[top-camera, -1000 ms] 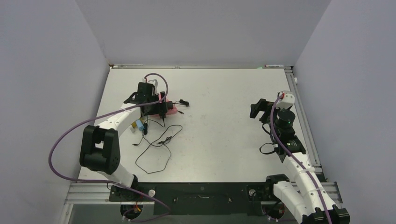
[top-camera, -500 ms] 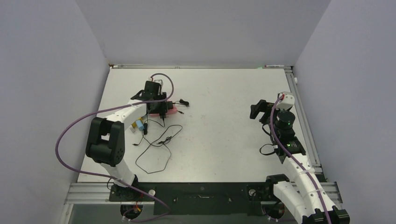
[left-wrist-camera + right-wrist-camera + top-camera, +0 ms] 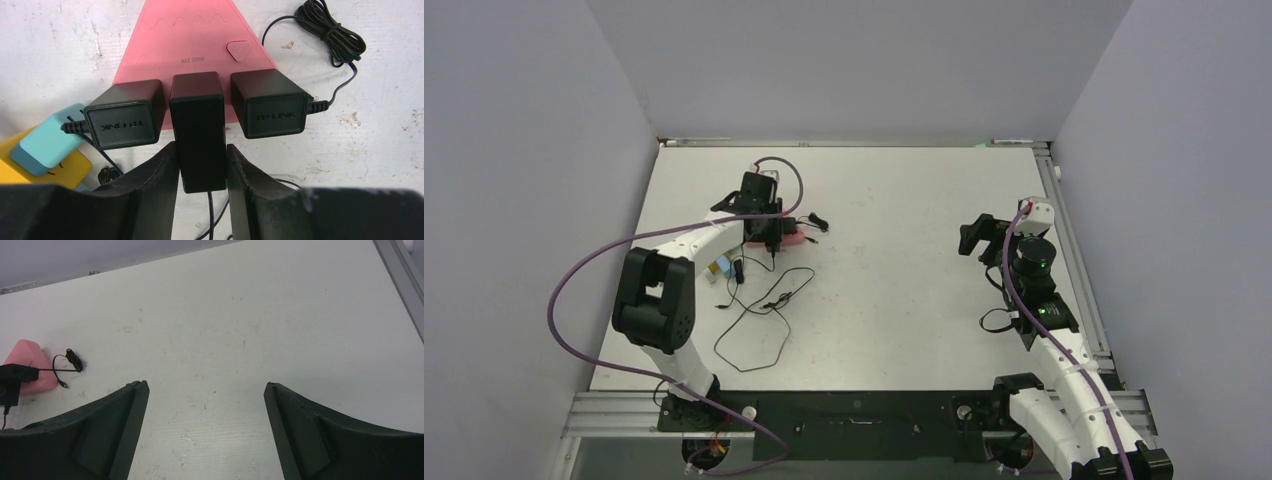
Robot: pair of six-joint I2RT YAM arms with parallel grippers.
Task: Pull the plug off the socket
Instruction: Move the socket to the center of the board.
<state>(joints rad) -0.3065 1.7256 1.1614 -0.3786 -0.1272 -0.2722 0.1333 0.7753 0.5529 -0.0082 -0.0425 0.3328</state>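
Scuffed white desk [image 3: 904, 200], teal block [image 3: 47, 142] touching a yellow block [image 3: 15, 170] at its left, thin black cable [image 3: 754, 340] looped loosely nearby, tied cable bundle [image 3: 332, 32], grey walls [image 3: 854, 60] around.

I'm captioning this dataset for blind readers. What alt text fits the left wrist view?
The left claw grips the sides of the middle black plug, seated in a pink triangular socket block on a white table. Black TP-LINK adapters flank it on both sides, and a bundled black cable lies at upper right.
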